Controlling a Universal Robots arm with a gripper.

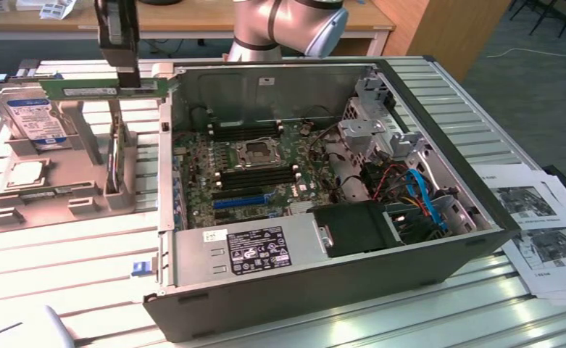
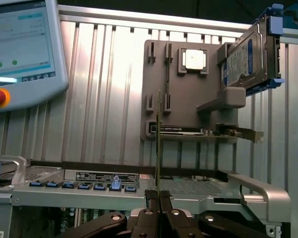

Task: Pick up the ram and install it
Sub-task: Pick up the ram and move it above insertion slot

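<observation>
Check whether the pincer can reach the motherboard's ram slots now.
Probably yes: the case lies open on top, nothing covers the slots, cables sit aside; the pincer holds the ram.

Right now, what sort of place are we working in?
Probably a robotics lab's PC-assembly bench: an open computer case, a hard drive standing in a parts fixture, and a teach pendant.

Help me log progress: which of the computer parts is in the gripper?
The ram, the thin green stick clamped in the gripper; the hard drive and the processor chip sit in the gray holder.
</observation>
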